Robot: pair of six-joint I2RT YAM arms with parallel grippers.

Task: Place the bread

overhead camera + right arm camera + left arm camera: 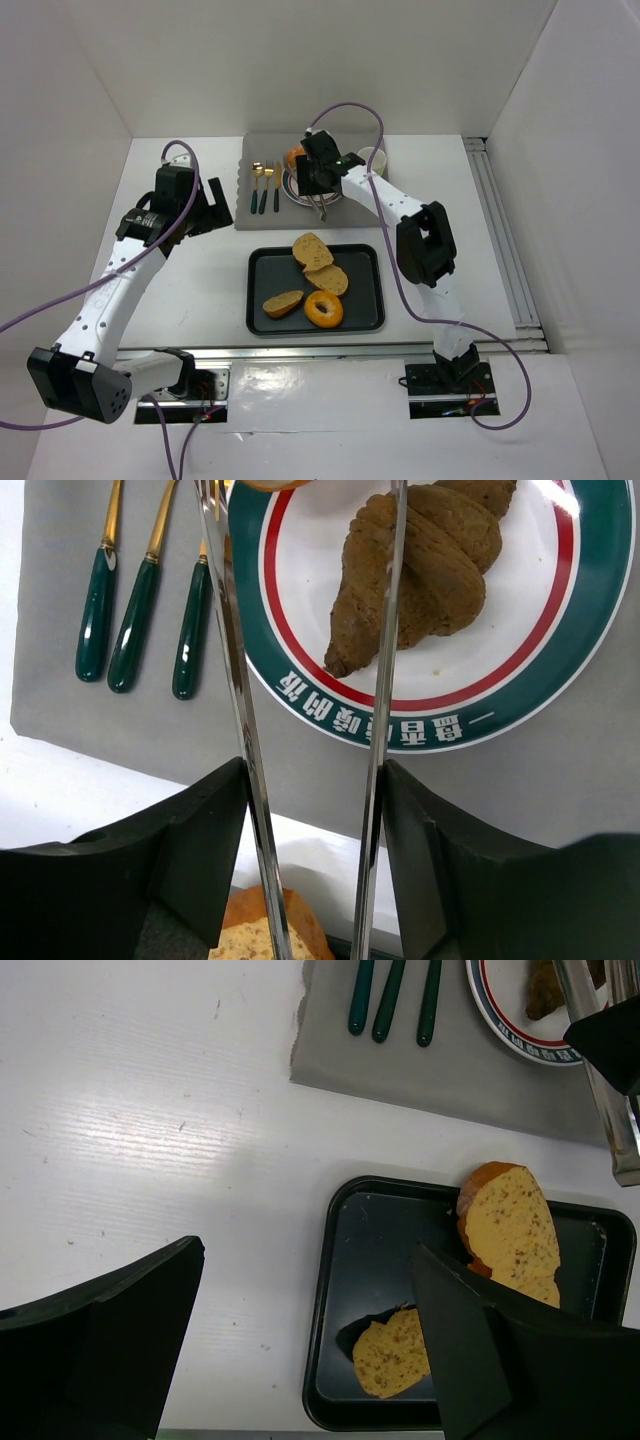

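My right gripper (318, 180) is partly open around a pair of metal tongs (235, 680) and holds them over a white plate with a green and red rim (520, 680). A brown croissant-shaped bread (430, 560) lies on that plate. The tong arms stand apart; the right arm crosses over the bread, the left arm passes to its left, and the tips are out of view. My left gripper (310, 1340) is open and empty, above the table at the left edge of the black tray (330, 1290). The tray holds bread slices (312, 250) and a ring-shaped bagel (323, 309).
The plate stands on a grey mat (450, 1080) beside three green-handled pieces of cutlery (140, 610). A white cup (372, 158) stands at the mat's back right. An orange piece of bread (295, 157) shows at the plate's far left. White walls enclose the table.
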